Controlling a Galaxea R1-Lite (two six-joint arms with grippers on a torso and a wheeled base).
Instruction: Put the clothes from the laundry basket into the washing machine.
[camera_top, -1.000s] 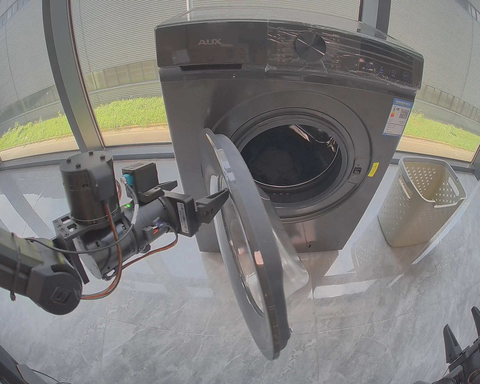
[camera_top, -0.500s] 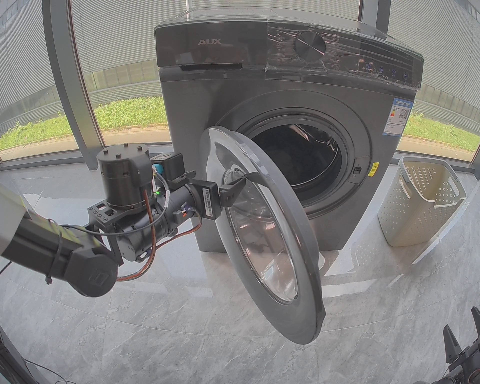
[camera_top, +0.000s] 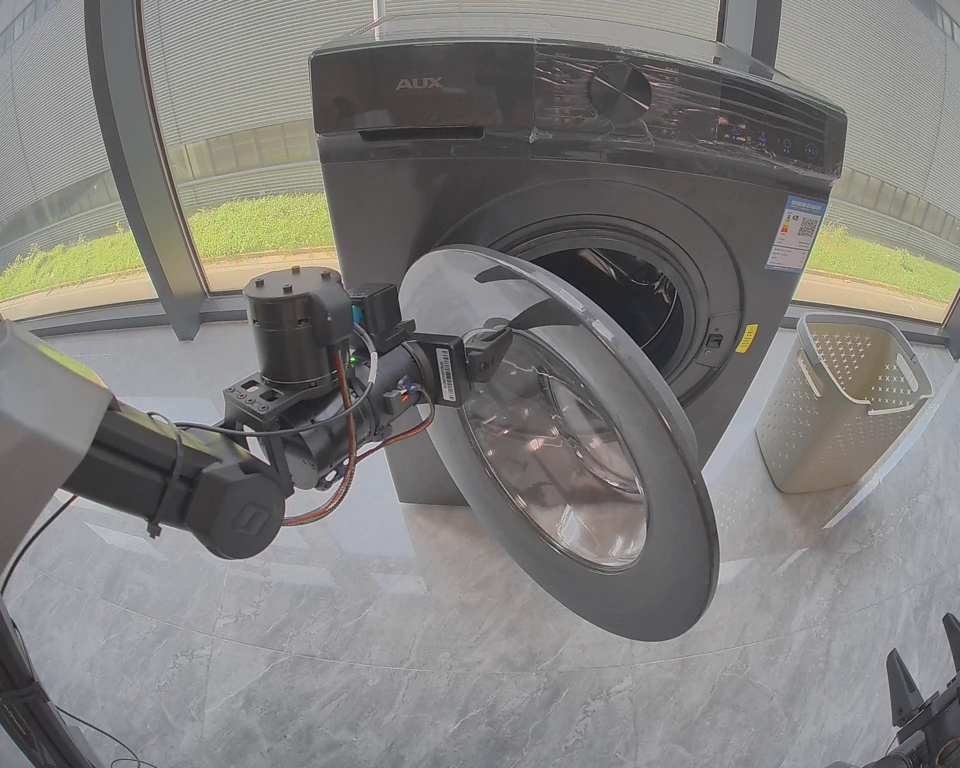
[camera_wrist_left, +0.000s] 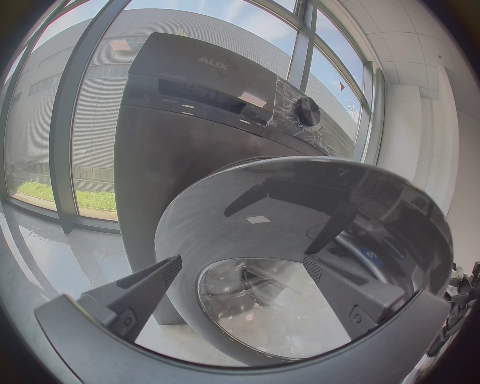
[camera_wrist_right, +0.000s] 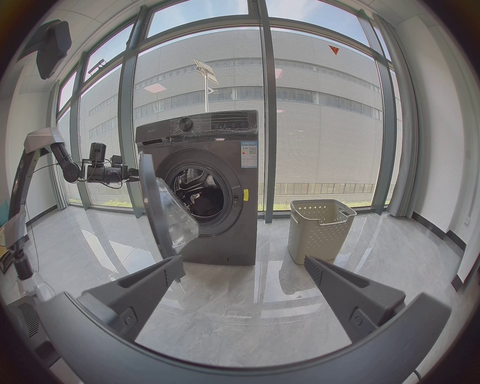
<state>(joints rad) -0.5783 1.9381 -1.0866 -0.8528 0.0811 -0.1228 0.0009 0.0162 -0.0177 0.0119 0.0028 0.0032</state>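
1. Washing machine (camera_top: 400, 200): stands on the floor before the windows. Its round door (camera_top: 640, 590) hangs half open, hinged on the robot's left.
2. Clothes (camera_wrist_right: 206, 202): a dark heap inside the drum.
3. Laundry basket (camera_top: 800, 440): upright on the floor, near the machine's right side.
4. Left claw (camera_top: 497, 347): spread wide, holding nothing, at the door's outer face near its upper rim.
5. Right claw (camera_wrist_right: 243, 260): spread wide, holding nothing, low and well apart from the machine.

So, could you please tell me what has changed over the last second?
The left gripper, jaws open, advanced toward the grey washing machine, pushing its round glass-windowed door from edge-on to partly closed. The cream perforated laundry basket and the right gripper stayed put.
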